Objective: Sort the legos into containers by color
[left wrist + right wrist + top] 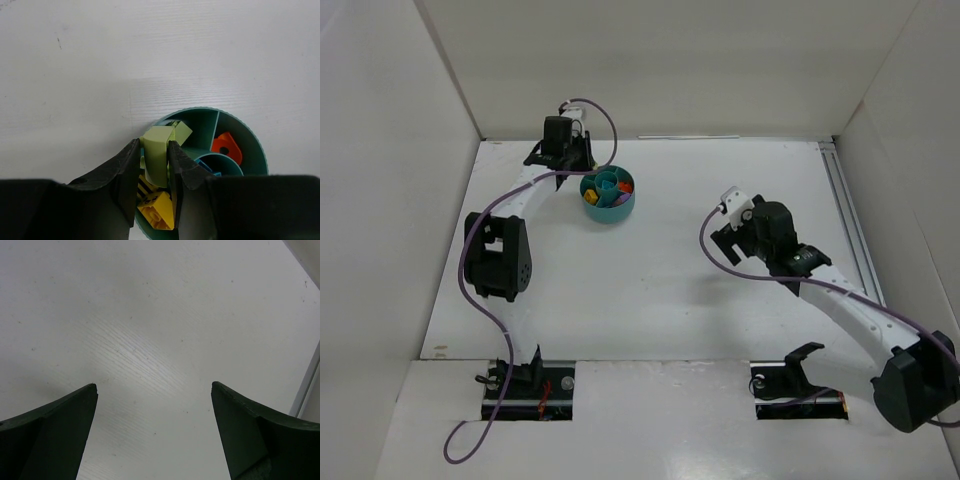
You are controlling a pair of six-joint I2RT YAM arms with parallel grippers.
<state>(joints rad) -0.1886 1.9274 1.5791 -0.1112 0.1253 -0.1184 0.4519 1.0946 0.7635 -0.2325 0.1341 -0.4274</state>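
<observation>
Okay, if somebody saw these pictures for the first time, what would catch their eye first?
First, the lime green brick pinched in the left gripper, right over the round teal dish on the far side of the table, left of centre. Inside the dish, an orange piece and yellow bricks sit in separate wedges. The right gripper hangs wide open over the table, holding nothing.

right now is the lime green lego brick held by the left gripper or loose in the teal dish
Held: the left gripper is shut on the lime green lego brick, pressing both sides, above the round teal dish.
</observation>
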